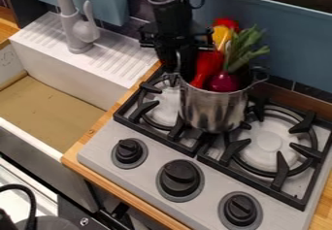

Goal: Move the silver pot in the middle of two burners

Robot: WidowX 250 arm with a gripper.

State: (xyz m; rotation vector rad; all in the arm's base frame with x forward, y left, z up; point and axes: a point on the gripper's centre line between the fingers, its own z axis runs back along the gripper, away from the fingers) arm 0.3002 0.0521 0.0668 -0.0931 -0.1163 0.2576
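My black gripper hangs from the top at the left side of the silver pot, low by its rim and left handle. The gripper's lower end overlaps that rim, and its hold on the pot is unclear. The pot is upright over the middle of the stove, between the left burner and the right burner. Toy vegetables fill it: a red pepper, a yellow piece, a purple-red bulb and green leaves.
Black grates surround both burners. Several black knobs line the stove's front. Left of it are a white sink with a brown bottom and a grey faucet. A blue wall stands behind.
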